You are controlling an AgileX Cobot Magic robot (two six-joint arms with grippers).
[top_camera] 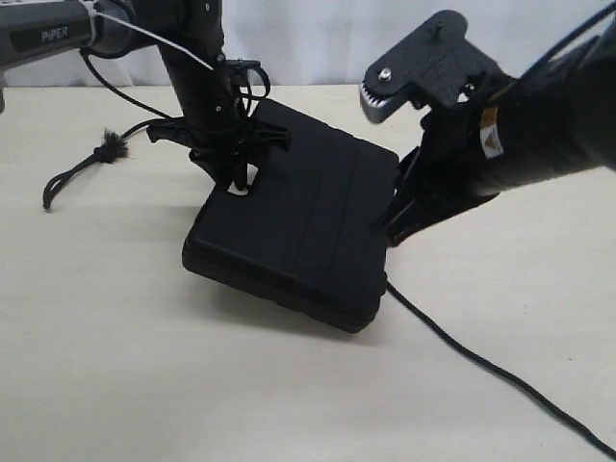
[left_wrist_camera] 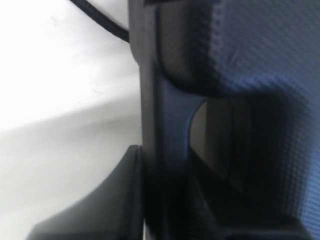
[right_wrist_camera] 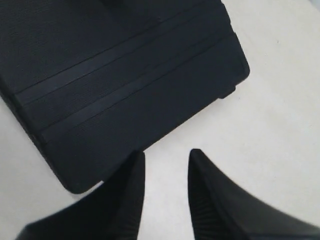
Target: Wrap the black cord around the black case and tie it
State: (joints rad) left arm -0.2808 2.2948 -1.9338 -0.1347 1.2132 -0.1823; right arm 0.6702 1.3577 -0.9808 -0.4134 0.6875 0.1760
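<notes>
Plainly, "PiPER" lettering marks the left arm (top_camera: 55, 36) by the black case (top_camera: 298, 231).

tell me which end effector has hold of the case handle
The left end effector: it grips the black case by its handle. The right end effector sits open beside the case, holding nothing.
</notes>
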